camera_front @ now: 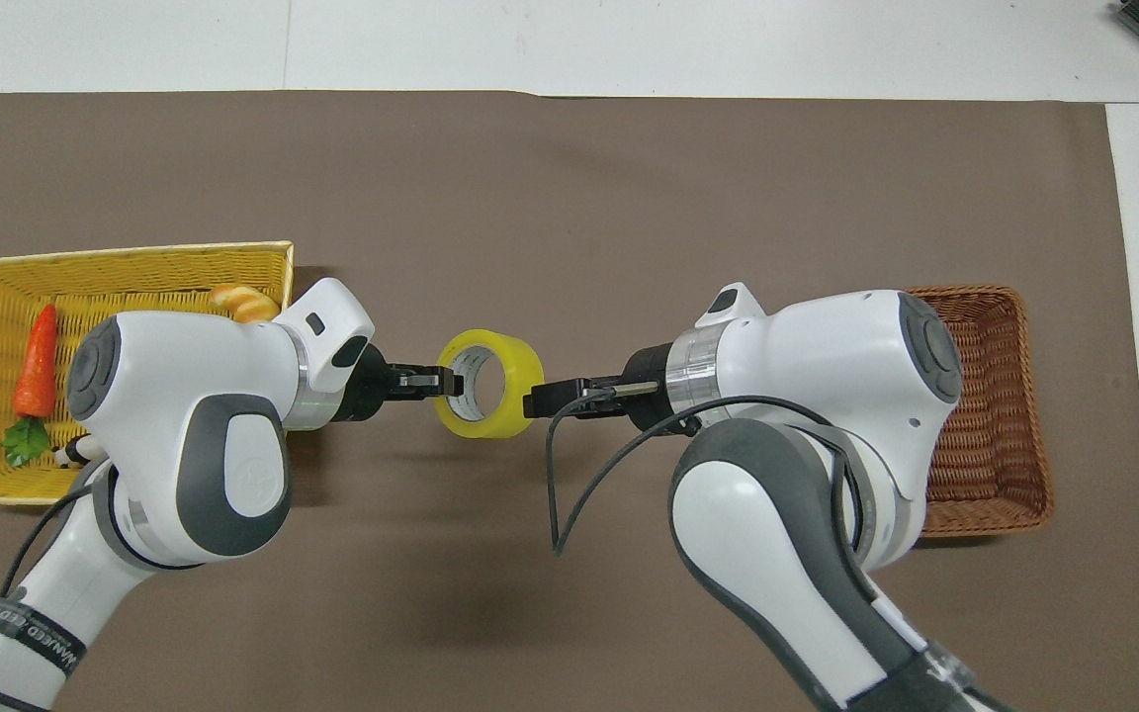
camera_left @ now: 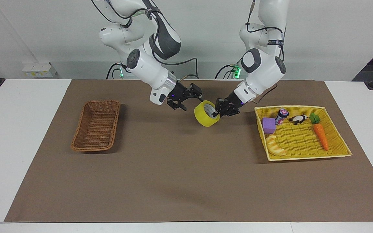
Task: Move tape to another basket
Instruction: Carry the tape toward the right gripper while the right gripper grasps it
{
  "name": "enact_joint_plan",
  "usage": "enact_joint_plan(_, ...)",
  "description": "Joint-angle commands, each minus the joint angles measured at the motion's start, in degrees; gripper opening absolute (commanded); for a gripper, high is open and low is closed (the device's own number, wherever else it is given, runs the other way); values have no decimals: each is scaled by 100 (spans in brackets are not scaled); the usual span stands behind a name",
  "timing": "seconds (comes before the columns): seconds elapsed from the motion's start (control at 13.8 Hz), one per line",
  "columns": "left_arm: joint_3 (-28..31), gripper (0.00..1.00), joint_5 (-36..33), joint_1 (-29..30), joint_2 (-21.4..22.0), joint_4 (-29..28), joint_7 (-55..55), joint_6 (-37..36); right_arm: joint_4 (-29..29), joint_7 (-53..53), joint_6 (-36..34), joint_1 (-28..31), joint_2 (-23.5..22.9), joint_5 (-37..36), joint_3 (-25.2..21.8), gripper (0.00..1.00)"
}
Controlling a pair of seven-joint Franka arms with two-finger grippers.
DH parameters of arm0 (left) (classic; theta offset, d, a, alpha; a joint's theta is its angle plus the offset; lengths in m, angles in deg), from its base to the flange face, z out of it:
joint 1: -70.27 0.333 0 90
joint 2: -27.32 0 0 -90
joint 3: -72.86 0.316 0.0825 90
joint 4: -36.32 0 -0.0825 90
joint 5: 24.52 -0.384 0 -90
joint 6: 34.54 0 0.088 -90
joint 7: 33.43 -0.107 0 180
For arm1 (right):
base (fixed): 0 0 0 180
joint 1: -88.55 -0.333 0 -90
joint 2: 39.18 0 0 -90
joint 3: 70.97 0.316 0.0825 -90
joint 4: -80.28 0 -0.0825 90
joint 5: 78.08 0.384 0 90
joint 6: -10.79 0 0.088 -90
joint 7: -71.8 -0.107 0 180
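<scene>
Facing view: left gripper [camera_left: 219,111] clamps the translucent yellow packing-tape roll [camera_left: 206,114] mid-air; right gripper [camera_left: 186,97], jaws spread, hovers alongside. Mistimed release risks dropping it short of the brown wicker basket [camera_left: 96,125].

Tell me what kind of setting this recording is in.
Likely a robotics lab bench, not a home: two arms work over a brown mat on a white table; the left gripper holds tape beside the right gripper, between a wicker basket and a tray of toy food.
</scene>
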Motion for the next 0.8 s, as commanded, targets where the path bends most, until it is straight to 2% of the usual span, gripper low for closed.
enact_joint_plan(0.0, 83, 0, 364, -378, 302, -328, 34, 407, 20, 76, 242, -80, -114, 129, -1, 100)
enact_joint_plan(0.51, 74, 0, 866, -581, 417, -433, 34, 416, 231, 111, 269, -133, -35, 59, -9, 99)
enact_joint_plan(0.58, 74, 0, 866, -581, 417, -433, 26, 398, 231, 146, 269, -124, -35, 50, -9, 81)
enact_joint_plan(0.65, 74, 0, 866, -572, 425, -433, 17, 372, 231, 147, 261, -124, -35, 50, -18, 70)
enact_joint_plan(0.73, 83, 0, 866, -563, 417, -425, 17, 372, 231, 155, 261, -124, -44, 41, -18, 70)
